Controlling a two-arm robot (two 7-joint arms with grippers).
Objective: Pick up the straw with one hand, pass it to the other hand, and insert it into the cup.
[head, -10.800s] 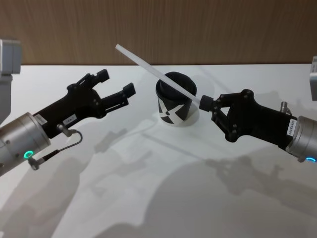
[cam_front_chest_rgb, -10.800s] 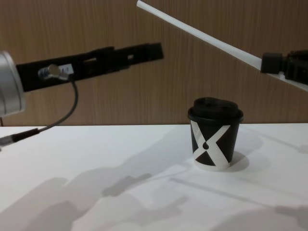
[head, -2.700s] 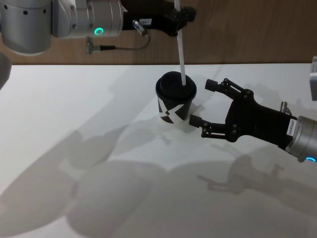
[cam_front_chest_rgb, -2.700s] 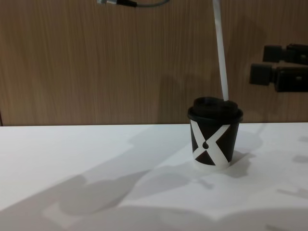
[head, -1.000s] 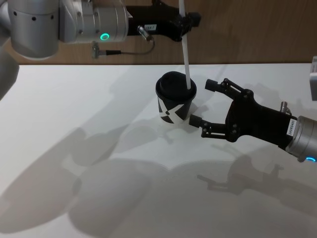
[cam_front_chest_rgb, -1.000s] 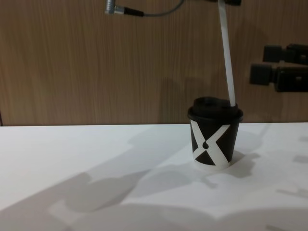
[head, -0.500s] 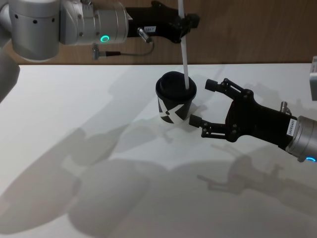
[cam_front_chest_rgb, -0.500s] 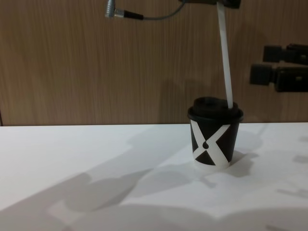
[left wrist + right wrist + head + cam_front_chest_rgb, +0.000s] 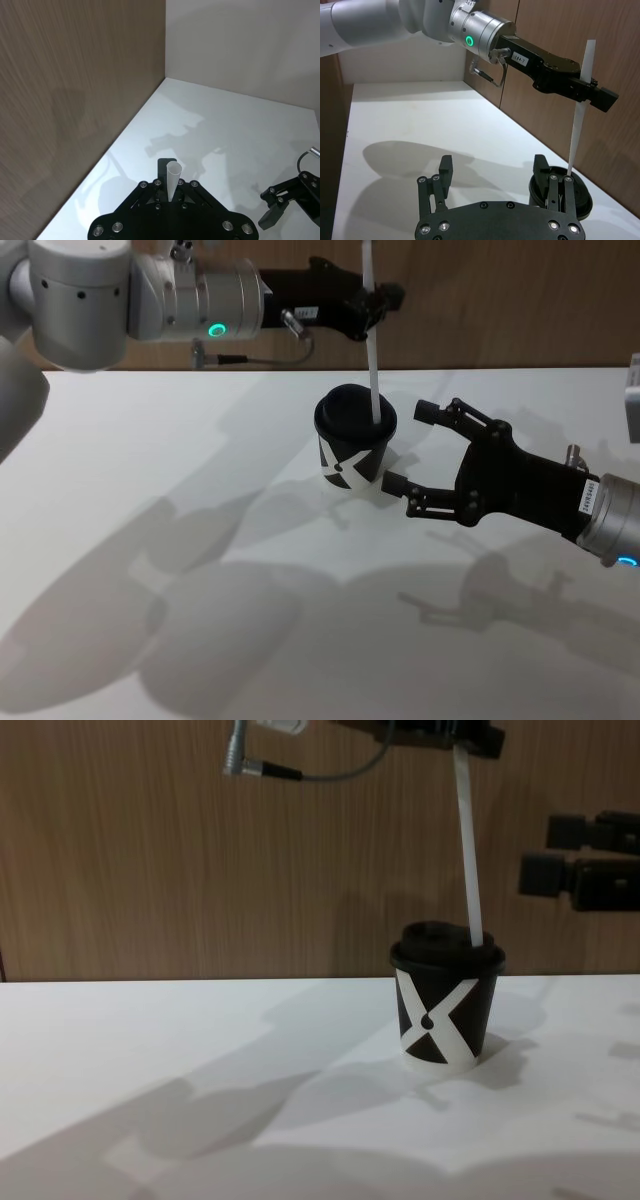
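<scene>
The black cup (image 9: 351,452) with a white X stands on the white table, shown too in the chest view as the cup (image 9: 446,1012). The white straw (image 9: 372,355) hangs nearly upright over it, its lower end meeting the domed lid (image 9: 562,194). I cannot tell whether the tip is inside the lid. My left gripper (image 9: 378,298), with the silver wrist and green ring, is shut on the upper part of the straw (image 9: 468,850), and the top of the straw (image 9: 173,176) pokes out between its fingers. My right gripper (image 9: 408,447) stands open just right of the cup, holding nothing.
A wood-panel wall (image 9: 200,860) rises right behind the table's far edge. The left arm's grey cable (image 9: 262,357) hangs below its wrist. Arm shadows lie across the bare white tabletop (image 9: 200,540) in front and to the left.
My left gripper has come down a little with the straw, and the straw's lower end has shifted slightly left on the lid. The right gripper has stayed open and still.
</scene>
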